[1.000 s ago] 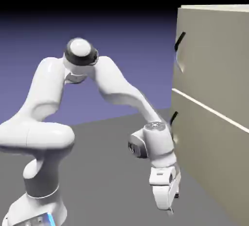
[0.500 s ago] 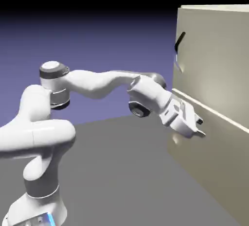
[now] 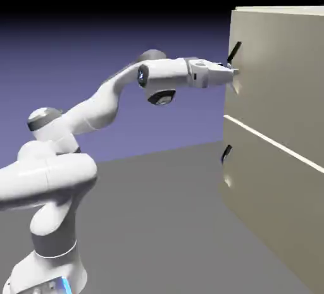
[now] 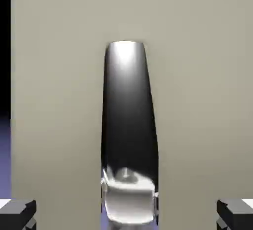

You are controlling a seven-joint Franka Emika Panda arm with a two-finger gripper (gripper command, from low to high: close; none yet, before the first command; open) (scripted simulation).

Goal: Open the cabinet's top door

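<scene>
The cabinet (image 3: 285, 10) is a tall beige box at the exterior view's right. Its top door (image 3: 278, 78) carries a short slanted black handle (image 3: 234, 51) near its left edge. My gripper (image 3: 233, 70) reaches out level and sits at the lower end of that handle. In the hand view the dark handle (image 4: 128, 125) runs up the middle of the beige door (image 4: 197, 100), and my gripper (image 4: 126, 214) straddles it. Both grey fingertips (image 4: 17, 211) stand far out at the bottom corners, with a wide gap to the handle on each side, so the gripper is open.
Below the top door, past a pale seam, lies the lower panel (image 3: 272, 210) with its own black handle (image 3: 226, 154). The grey floor (image 3: 158, 223) stretches between my base and the cabinet.
The arm has swung up from low beside the lower panel, past the seam, to the top door's handle. The hand now points level at the cabinet instead of downward.
</scene>
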